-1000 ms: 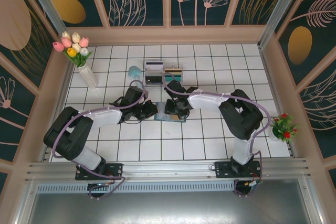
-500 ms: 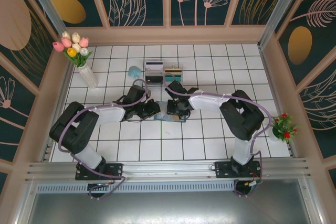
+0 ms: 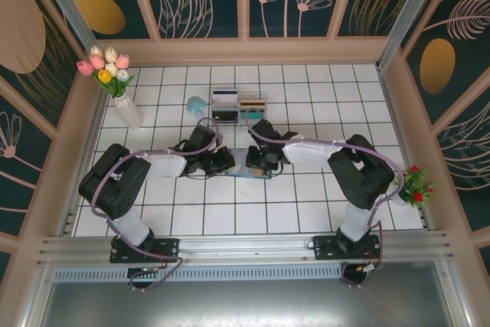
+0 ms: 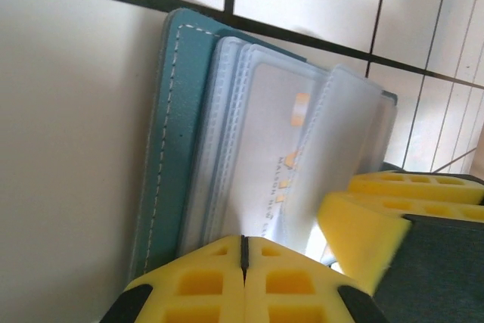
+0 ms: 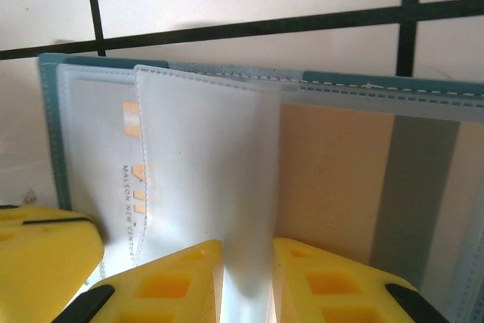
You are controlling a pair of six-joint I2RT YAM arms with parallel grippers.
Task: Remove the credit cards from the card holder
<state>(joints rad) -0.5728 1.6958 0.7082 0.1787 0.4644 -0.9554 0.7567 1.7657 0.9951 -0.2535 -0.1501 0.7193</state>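
Both elbows have shifted since a second ago: the left arm's has crept in toward the middle, the right arm's has swung out toward the side wall; the two heads stay nose to nose at mid-table. Far left, a vase of tulips (image 3: 115,86) stands by the wall. Next comes the left gripper (image 3: 220,163), low over the tiles; in its wrist view its yellow fingers (image 4: 197,281) are pressed together with only a seam showing, right at the near edge of the card holder (image 4: 162,149); whether a thin edge is nipped there, I cannot tell. That holder lies open on the white tiles between the grippers, teal cover flat, plastic pockets fanned up, a white card (image 4: 276,134) with orange marks still inside one. Then the right gripper (image 3: 258,160); its jaws are part open around a clear sleeve (image 5: 219,164) standing upright between the pads. Right of that sleeve lies a tan card (image 5: 333,179) with a grey stripe, also in its pocket. Far right, a small red-flowered plant (image 3: 414,186) sits at the table's edge.
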